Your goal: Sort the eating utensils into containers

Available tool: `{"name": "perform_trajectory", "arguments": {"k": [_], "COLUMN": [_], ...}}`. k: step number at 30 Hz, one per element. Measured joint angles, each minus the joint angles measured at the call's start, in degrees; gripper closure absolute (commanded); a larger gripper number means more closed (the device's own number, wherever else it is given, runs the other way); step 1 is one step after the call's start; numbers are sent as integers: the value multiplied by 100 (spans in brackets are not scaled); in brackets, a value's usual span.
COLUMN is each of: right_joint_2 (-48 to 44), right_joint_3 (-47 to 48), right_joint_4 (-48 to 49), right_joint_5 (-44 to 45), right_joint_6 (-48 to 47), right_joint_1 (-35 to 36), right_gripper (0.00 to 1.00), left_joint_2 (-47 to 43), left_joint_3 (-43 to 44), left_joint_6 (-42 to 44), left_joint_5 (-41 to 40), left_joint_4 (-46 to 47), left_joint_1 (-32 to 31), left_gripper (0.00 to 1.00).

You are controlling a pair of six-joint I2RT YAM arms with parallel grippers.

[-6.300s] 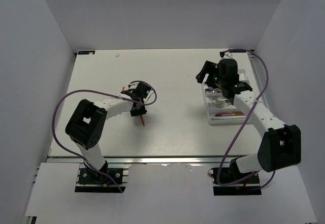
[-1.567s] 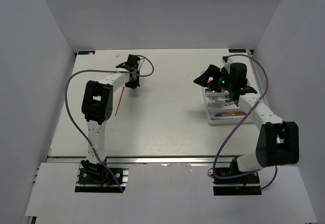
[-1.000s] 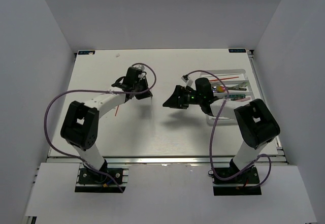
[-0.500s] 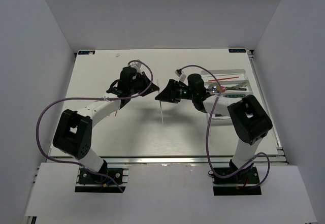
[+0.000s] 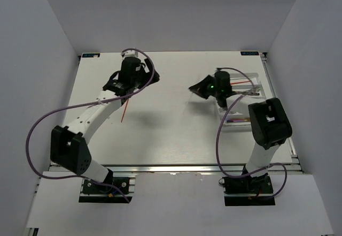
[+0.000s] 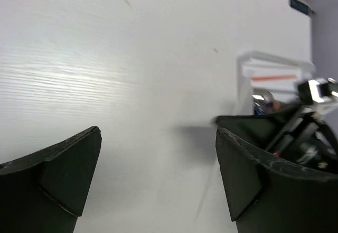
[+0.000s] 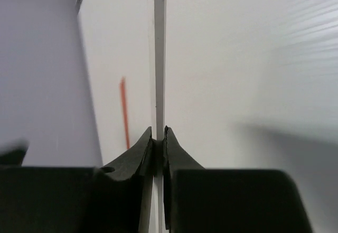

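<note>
In the right wrist view my right gripper (image 7: pixel 159 132) is shut on a white chopstick (image 7: pixel 158 58), which sticks straight out ahead of the jaws. From above, this gripper (image 5: pixel 199 88) hovers just left of the white cutlery tray (image 5: pixel 230 129). A red-orange chopstick (image 5: pixel 124 110) lies on the table at the left, also seen as the red-orange chopstick (image 7: pixel 124 114) past the held one. My left gripper (image 5: pixel 133 82) hangs above the table's far left part, close to that chopstick. Its fingers (image 6: pixel 68 175) stand wide open with nothing between them.
The tray (image 6: pixel 248 66) holds a red chopstick (image 5: pixel 240 81) in a far compartment and iridescent cutlery (image 5: pixel 240 120) in a near one. The enclosure's white walls rise on the left, right and far sides. Purple cables loop off both arms.
The left gripper opened, let go of the white chopstick and drew back up-left. The right gripper shut on that chopstick and carried it right, toward the tray.
</note>
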Motion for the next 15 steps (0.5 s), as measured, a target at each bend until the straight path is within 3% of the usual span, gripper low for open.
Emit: {"name": "perform_trajectory", "arguments": {"k": [5, 8, 15], "right_joint_2": [-225, -66, 953], "right_joint_3": [17, 535, 2129], "right_joint_4": [-1119, -2017, -2778], "right_joint_5": [2063, 3099, 4085], "right_joint_6": [1012, 1556, 2129], "right_joint_1": [-1209, -1617, -1880], "right_gripper": [100, 100, 100], "left_joint_2": [-885, -1161, -1158], "left_joint_3": [133, 153, -52], "left_joint_6": [662, 966, 1362], "left_joint_5": [-1298, -1635, -1915], "left_joint_4": [-953, -1307, -1788], "left_joint_1": [28, 28, 28], "left_gripper": [2, 2, 2]}}
